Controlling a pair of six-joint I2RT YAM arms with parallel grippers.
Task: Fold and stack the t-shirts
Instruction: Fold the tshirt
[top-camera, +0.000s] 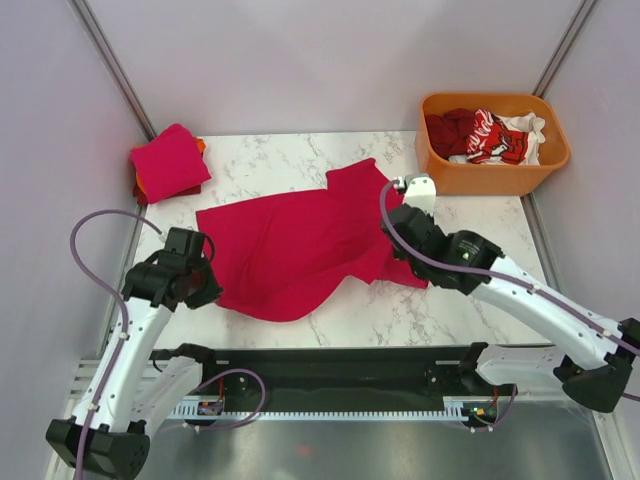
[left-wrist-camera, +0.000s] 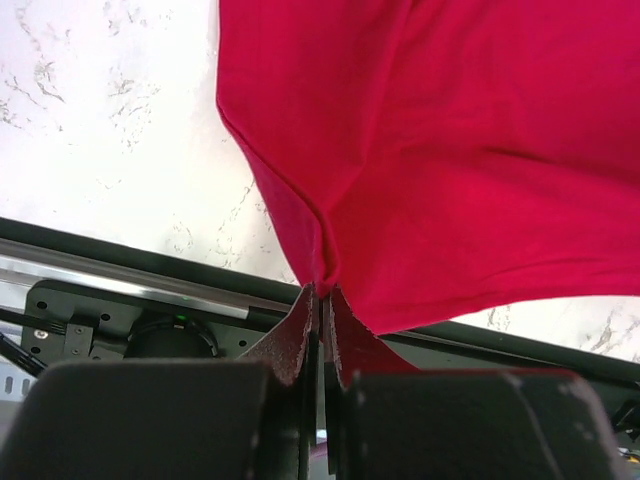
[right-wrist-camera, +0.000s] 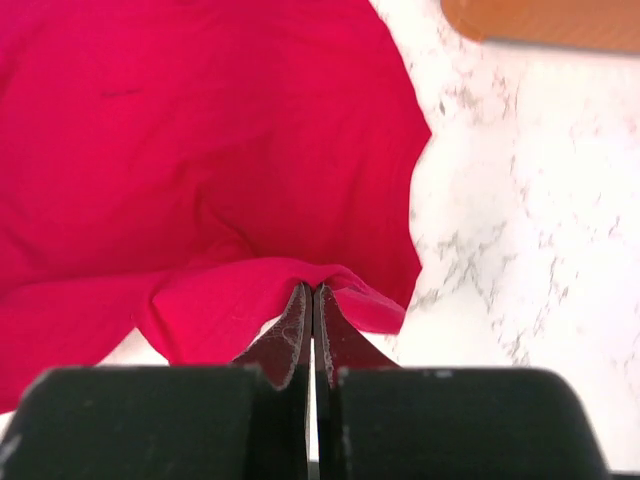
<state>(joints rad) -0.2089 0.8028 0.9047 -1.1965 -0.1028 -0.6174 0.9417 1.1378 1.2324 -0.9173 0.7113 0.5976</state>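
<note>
A crimson t-shirt (top-camera: 300, 245) lies spread across the middle of the marble table. My left gripper (top-camera: 208, 287) is shut on its near left edge; in the left wrist view the cloth (left-wrist-camera: 440, 150) is pinched between the closed jaws of the gripper (left-wrist-camera: 322, 292). My right gripper (top-camera: 398, 245) is shut on the shirt's right side; in the right wrist view a fold of the cloth (right-wrist-camera: 200, 150) is pinched at the gripper (right-wrist-camera: 312, 288). A folded pink-red shirt (top-camera: 168, 160) lies on an orange one at the back left.
An orange plastic tub (top-camera: 492, 170) at the back right holds dark red, white and red printed shirts (top-camera: 490, 135). A black rail (top-camera: 330, 365) runs along the table's near edge. Grey walls enclose the left, back and right sides.
</note>
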